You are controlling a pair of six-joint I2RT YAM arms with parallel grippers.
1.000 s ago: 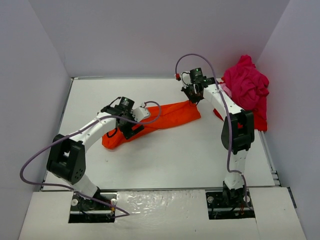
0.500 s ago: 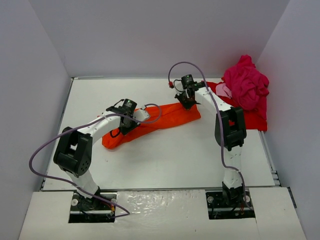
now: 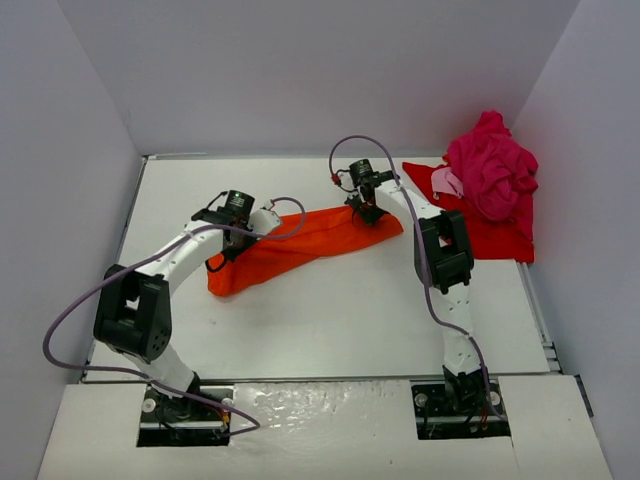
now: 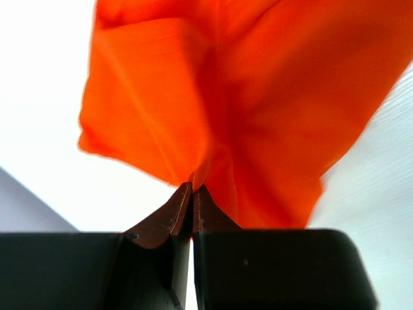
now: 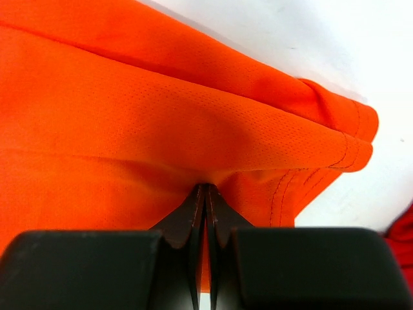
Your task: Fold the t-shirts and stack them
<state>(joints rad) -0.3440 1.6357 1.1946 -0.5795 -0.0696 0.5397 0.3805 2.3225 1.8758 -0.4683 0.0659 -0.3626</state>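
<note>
With my left pincer (image 4: 192,188) and right pincer (image 5: 205,188) each clamped on a fold of the orange-red t-shirt (image 3: 305,240) stretched between them over the tabletop (image 3: 330,315), I should raise both evenly (no tugging apart) so it hangs flat.

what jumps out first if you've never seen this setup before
The bright orange t-shirt lies bunched in a long band across the middle of the white table. The left gripper is pinched shut on it near its left end and the right gripper at its right end. Next comes the magenta-pink heap in the far right corner, piled on a red t-shirt lying flat.
</note>
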